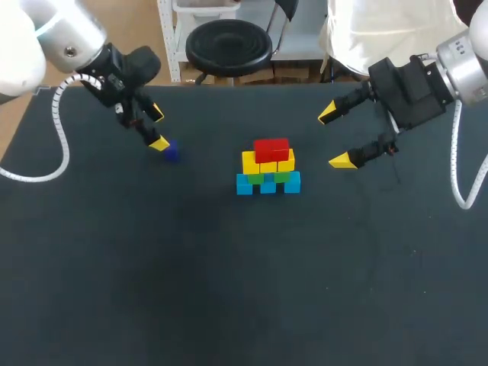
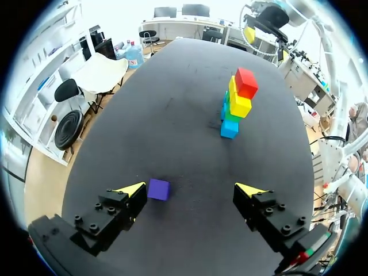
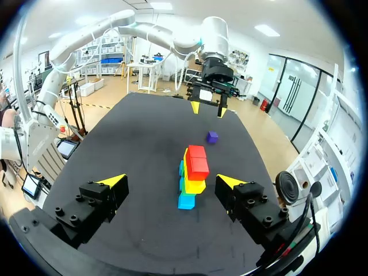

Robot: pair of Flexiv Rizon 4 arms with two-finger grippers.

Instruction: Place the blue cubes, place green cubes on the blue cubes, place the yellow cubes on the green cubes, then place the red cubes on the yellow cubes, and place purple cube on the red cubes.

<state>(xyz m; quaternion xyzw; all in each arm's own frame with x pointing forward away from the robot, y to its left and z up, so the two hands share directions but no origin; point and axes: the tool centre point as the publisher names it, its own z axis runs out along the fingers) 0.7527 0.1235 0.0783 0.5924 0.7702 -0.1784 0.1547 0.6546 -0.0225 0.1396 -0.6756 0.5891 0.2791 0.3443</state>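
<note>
Purple cube (image 2: 158, 189): the one piece not yet placed. It lies flat on the black tabletop (image 1: 229, 290), toward the far left corner and well apart from the stack (image 3: 192, 175).

Stack: it stands near the middle of the tabletop, somewhat toward the far edge. Blue cubes (image 1: 267, 185) form the base, green cubes (image 1: 284, 177) rest on them, yellow cubes (image 1: 267, 162) come above, and red cubes (image 1: 271, 149) crown it. The top of the red layer is bare.

Left hand (image 2: 190, 189): fingers wide apart, well above the tabletop and not yet around the purple cube. The cube sits on the table well below the fingers, so nothing is clamped.

Right hand (image 1: 335, 137): fingers apart and empty. It hangs beside the stack on the side toward the right edge, not touching it.

Step in hand, as judged: four layers look complete, so the pick-up of the purple cube is under way.

Next move, as judged: the left hand is off-centre above the cube. It should shift over the cube, go down around it and then close until both fingers meet the cube's opposite faces. It then lifts, carries the cube across to the stack, and sets it down square on the red cubes. The descent must be gentle, since a sideways nudge could topple the upper layers.
</note>
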